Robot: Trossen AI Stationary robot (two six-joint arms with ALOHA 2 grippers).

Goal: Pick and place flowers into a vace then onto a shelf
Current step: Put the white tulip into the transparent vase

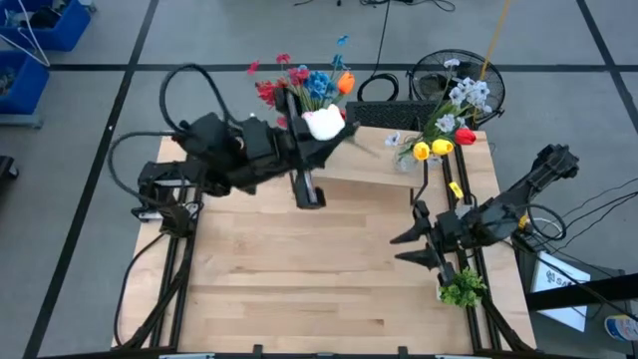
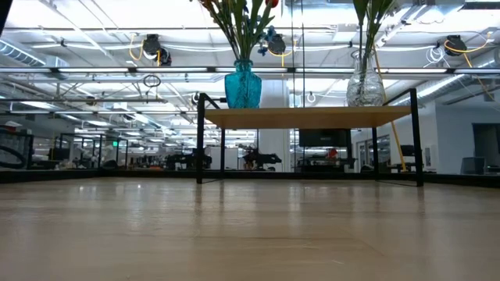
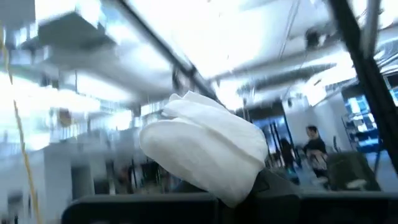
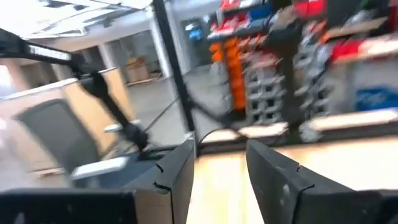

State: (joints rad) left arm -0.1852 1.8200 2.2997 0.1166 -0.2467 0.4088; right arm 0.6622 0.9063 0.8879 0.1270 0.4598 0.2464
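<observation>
In the high view my left gripper [image 1: 331, 132] reaches to the shelf's [image 1: 371, 165] left end, shut on a white flower [image 1: 323, 123]. Its blossom [image 3: 205, 146] fills the middle of the left wrist view. Just beyond it, a blue vase [image 2: 244, 86] with red, blue and orange flowers [image 1: 304, 85] stands on the shelf [image 2: 305, 117]. A clear vase [image 2: 365, 86] with white, yellow and red flowers [image 1: 451, 125] stands on the shelf's right part. My right gripper [image 1: 404, 247] [image 4: 217, 174] hangs open over the table's right side, touching nothing. My left gripper holds the white flower below its blossom [image 3: 233, 193]; the blossom itself hides the fingers and the stem, so the kind of hold does not show. The gripper is tipped upward, and the blossom stands up clear above the shelf.
A bushy green leafy clump [image 1: 461, 289] lies at the table's right near edge, beside my right arm. The broad wooden tabletop [image 1: 299, 269] lies between the arms and the near edge. Black cables and a round caged fan lie beyond the shelf. People stand in the room behind.
</observation>
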